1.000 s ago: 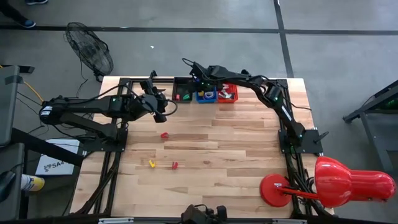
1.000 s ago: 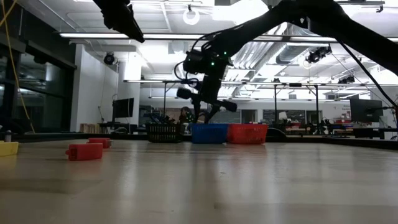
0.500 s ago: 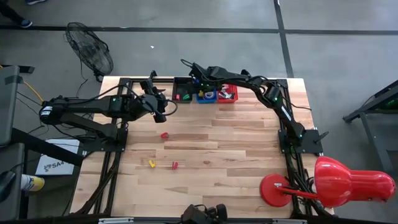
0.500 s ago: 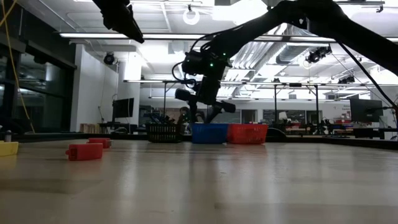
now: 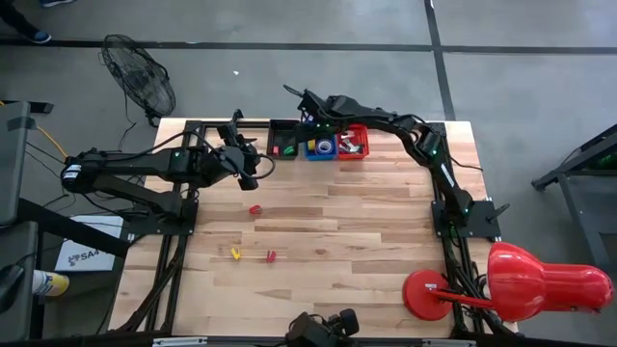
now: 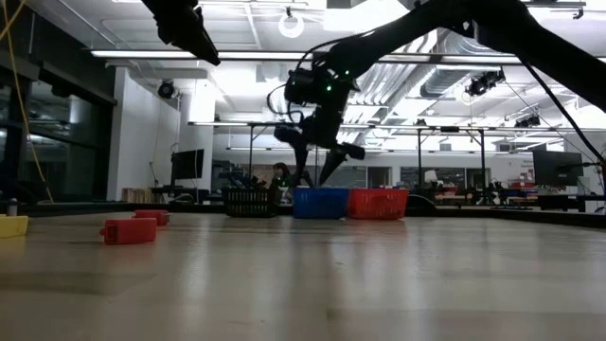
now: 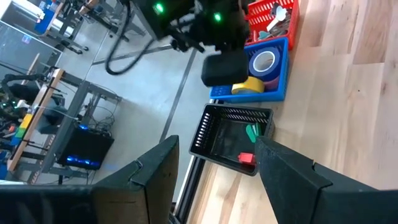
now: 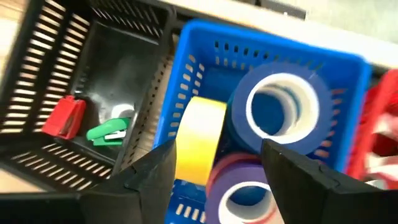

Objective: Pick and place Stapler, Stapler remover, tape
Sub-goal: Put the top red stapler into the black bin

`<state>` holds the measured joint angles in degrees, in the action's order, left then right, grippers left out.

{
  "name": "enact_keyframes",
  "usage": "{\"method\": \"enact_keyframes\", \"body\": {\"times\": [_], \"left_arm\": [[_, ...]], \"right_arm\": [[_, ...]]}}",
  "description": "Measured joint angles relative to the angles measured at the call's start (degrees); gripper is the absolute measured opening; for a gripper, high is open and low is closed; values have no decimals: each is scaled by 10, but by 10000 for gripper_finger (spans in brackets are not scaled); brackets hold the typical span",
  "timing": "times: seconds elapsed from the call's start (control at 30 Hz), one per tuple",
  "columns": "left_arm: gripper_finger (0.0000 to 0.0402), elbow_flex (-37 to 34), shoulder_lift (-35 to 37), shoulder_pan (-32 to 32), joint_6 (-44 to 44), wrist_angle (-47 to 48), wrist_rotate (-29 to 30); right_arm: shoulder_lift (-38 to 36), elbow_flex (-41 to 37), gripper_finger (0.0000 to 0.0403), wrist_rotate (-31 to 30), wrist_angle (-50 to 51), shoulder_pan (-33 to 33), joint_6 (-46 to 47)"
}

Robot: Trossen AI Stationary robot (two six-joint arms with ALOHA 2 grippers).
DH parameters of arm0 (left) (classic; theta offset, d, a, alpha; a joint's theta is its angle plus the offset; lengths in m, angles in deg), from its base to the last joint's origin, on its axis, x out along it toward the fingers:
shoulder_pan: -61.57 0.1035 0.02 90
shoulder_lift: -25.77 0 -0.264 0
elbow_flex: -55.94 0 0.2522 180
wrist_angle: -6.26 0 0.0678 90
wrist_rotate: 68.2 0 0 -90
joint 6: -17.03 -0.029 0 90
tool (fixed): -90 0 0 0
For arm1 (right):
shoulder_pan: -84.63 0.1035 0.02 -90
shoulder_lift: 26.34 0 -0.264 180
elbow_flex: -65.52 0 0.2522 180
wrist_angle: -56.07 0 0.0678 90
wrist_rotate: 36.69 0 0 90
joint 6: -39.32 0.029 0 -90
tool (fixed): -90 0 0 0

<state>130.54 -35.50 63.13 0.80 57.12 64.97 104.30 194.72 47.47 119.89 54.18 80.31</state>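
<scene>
1. I see my right hand (image 8: 214, 163) poised above the blue basket (image 5: 321, 146) at the table's (image 5: 386, 231) far edge, fingers spread, empty.
2. Tape rolls (image 8: 277, 112) sit inside that basket; a yellow roll (image 8: 199, 140) stands on edge.
3. My left hand (image 7: 214, 163) waits over the table's left side, fingers parted, holding nothing.
4. A red stapler (image 5: 254, 208) lies on the table.

Slatted plastic baskets (image 8: 205, 74) — wooden table (image 5: 366, 222)
</scene>
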Motion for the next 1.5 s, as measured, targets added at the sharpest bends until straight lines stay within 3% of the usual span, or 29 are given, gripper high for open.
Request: {"method": "enact_keyframes", "body": {"times": [0.43,0.73,0.97,1.5], "left_arm": [[206,0,0,1,33,17,-15],[206,-1,0,57,18,101,-126],[206,-57,0,89,9,124,-205],[206,-167,0,101,90,72,-259]], "right_arm": [[-97,0,227,-62,92,5,-199],[-139,0,227,-92,130,26,-378],[-141,-1,227,-89,158,28,-436],[-162,-1,227,46,178,48,-491]]}}
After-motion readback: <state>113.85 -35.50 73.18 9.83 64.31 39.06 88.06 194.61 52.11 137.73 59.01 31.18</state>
